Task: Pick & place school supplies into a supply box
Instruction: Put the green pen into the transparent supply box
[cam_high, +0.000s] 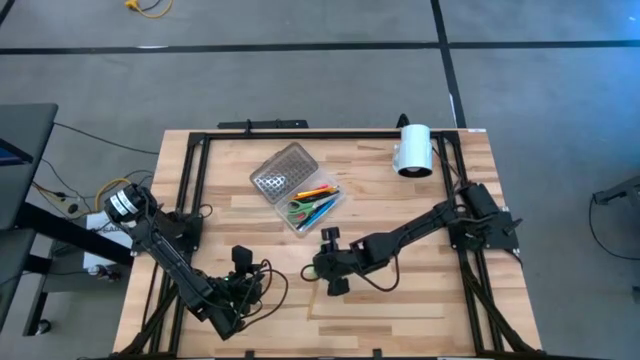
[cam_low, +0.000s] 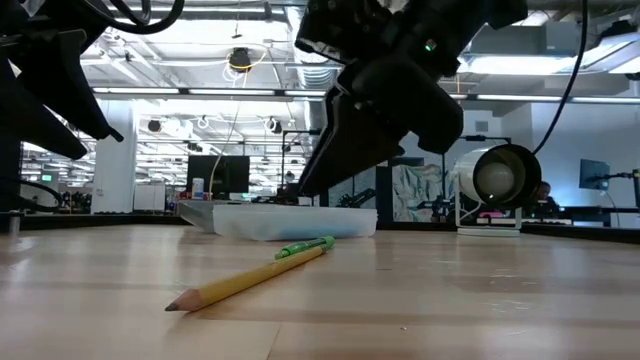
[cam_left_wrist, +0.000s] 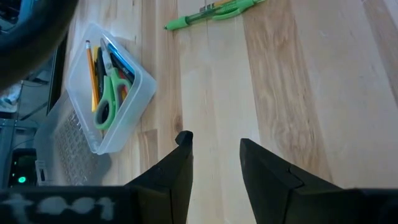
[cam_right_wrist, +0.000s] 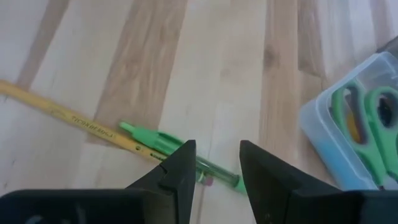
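- The supply box (cam_high: 312, 206) is a clear plastic case lying near the middle of the wooden table (cam_high: 420, 300), with its grey dotted lid (cam_high: 283, 170) folded open flat beside it, on the side away from the arms.
- Inside the supply box lie green-handled scissors (cam_left_wrist: 107, 93), together with orange, yellow and blue pens and pencils.
- A yellow pencil (cam_right_wrist: 68, 116) and a green pen (cam_right_wrist: 180, 152) lie on the bare table outside the supply box, on its near side. They lie side by side and touch or nearly touch.
- The right gripper (cam_right_wrist: 214, 168) hangs just above the green pen, close to the supply box. Its jaws stand a little apart, with a narrow gap, and they hold nothing.
- The left gripper (cam_left_wrist: 214, 158) is over bare wood, farther from the supply box than the right gripper. Its jaws are also parted by a small gap and hold nothing.
- A white cylinder (cam_high: 413, 150) lies on its side at the far edge of the table, well apart from the supply box.
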